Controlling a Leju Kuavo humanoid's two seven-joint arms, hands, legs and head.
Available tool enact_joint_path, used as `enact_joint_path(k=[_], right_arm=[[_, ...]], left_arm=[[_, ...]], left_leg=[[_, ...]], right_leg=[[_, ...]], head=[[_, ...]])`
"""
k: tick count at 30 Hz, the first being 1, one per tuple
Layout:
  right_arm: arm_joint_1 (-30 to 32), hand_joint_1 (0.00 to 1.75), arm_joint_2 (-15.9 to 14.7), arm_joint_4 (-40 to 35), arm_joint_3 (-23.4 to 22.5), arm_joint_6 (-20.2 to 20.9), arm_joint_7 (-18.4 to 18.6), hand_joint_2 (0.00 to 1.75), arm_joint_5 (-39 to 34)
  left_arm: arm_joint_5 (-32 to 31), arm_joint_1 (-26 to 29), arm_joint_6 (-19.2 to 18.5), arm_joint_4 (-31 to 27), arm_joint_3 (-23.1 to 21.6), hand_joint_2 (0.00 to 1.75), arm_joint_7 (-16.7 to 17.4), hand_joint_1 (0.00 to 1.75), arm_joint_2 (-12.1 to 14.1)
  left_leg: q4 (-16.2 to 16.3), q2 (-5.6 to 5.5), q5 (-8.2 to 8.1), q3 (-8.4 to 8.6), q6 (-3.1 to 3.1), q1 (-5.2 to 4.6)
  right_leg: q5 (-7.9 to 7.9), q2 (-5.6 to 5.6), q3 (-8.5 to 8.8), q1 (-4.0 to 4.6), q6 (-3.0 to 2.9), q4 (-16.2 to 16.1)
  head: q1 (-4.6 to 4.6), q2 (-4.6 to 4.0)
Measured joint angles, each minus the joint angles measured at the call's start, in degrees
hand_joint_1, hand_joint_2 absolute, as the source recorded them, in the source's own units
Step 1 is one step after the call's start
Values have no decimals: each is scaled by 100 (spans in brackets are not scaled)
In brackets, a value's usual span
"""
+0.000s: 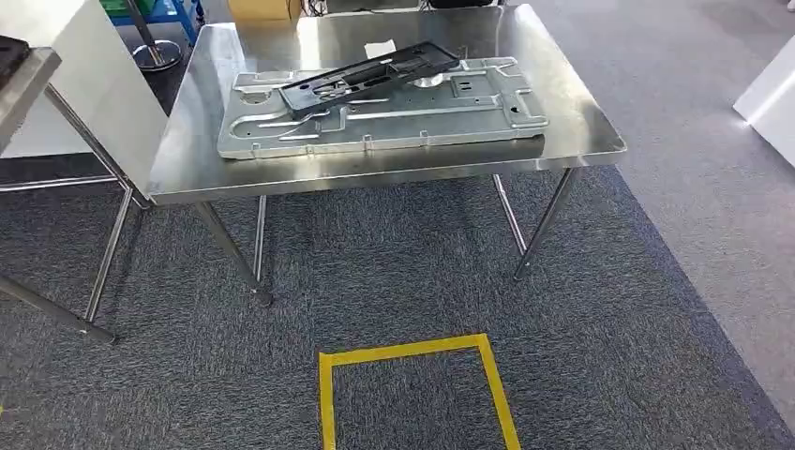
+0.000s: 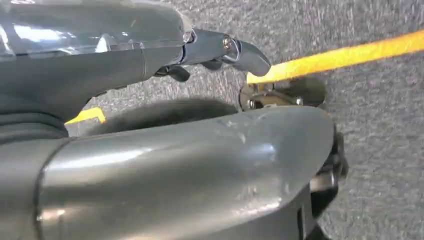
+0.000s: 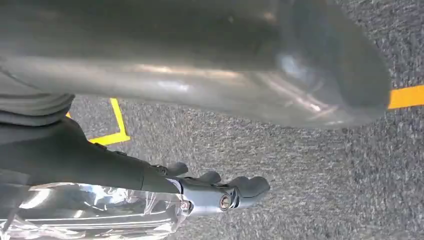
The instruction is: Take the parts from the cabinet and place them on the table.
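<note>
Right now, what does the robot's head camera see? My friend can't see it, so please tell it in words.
A shiny steel table stands ahead on grey carpet, holding a big flat silver metal plate with a black plastic part lying on top of it. A yellow tape square marks the floor in front.

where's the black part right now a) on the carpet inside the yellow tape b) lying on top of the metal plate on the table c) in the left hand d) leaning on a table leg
b: in the head view the black part lies across the metal plate, which lies flat on the table; the left hand holds nothing.
</note>
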Motion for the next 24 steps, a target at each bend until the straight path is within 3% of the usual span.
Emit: enact_joint_path(k=[5, 6, 7, 8, 10, 11, 12, 13, 15, 19, 22, 23, 24], right_arm=[[-5, 0, 42, 2, -46, 0, -50, 0, -9], [-5, 0, 35, 2, -50, -2, -52, 0, -9], [1, 0, 33, 2, -59, -4, -57, 0, -9], [2, 0, 33, 4, -66, 0, -55, 0, -9], [4, 0, 33, 4, -92, 15, -63, 0, -11], [4, 0, 33, 9, -98, 15, -78, 0, -11], [3, 0, 33, 13, -98, 15, -85, 0, -4], [-1, 0, 31, 15, -98, 15, -85, 0, 7], [-8, 0, 15, 17, -101, 15, -70, 0, 39], [-9, 0, 15, 17, -101, 15, -68, 0, 41], [-18, 0, 20, 17, -100, 15, -54, 0, 55], [-27, 0, 33, 22, -98, 22, -30, 0, 68], [-25, 0, 46, 26, -100, 22, -26, 0, 92]], left_arm=[[-17, 2, -52, 0, -2, 0, -9, 0, 109], [-20, 5, -55, 0, -2, 0, -9, 0, 103], [-20, 0, -57, 0, -2, 0, -11, 0, 107], [-20, -2, -57, 0, -2, 0, -13, 0, 109], [-24, 0, -59, 0, -7, 0, -15, 0, 107], [-28, 0, -61, 0, -7, 0, -24, 0, 107], [-28, 0, -63, 0, -7, 0, -44, 0, 107], [-28, -1, -63, 0, -7, 0, -63, 0, 105], [-33, -5, -61, 0, -7, 0, -101, 0, 103], [-35, -6, -61, 0, -7, 0, -101, 0, 103], [-35, -9, -59, 0, -7, 0, -105, 0, 109], [-35, -10, -50, -2, -7, 0, -107, 0, 118], [-35, -18, -41, -2, -9, 0, -116, 0, 116]], left_leg=[[-83, -18, 40, 23, 53, -15], [-249, -7, 137, 127, 38, 95], [-322, -11, 167, 151, 51, 95], [-324, -4, 229, 138, 57, 102], [-302, -5, 234, 74, 47, 111], [-272, -5, 240, 33, 34, 120], [-237, -9, 244, -8, 14, 140], [-195, -13, 240, -44, -16, 167], [-55, -27, 216, -133, -119, 241], [-49, -28, 215, -137, -123, 241], [13, -30, 205, -176, -170, 251], [26, -44, 207, -182, -218, 199], [78, -55, 196, -202, -256, 204]], right_leg=[[16, -30, 20, 0, 28, -42], [-25, -34, 42, 4, 29, -1], [-159, 15, -22, 4, 75, 128], [-413, 40, -182, -21, 116, 456], [-895, 53, -588, -122, 211, 1346], [-958, 52, -703, -172, 256, 1596], [-856, 50, -673, -222, 307, 1548], [-655, 49, -520, -265, 357, 1264], [-198, 49, 16, -359, 484, 281], [-187, 49, 33, -363, 489, 250], [-227, 51, 94, -389, 531, 23], [-248, 109, 42, -317, 517, 155], [-162, 136, 17, -314, 408, 111]], head=[[0, 0], [3, 0], [17, 0], [28, 0], [37, 0], [33, 0], [37, 0], [33, 0], [37, 0], [37, 0], [55, 0], [70, 0], [90, 0]])
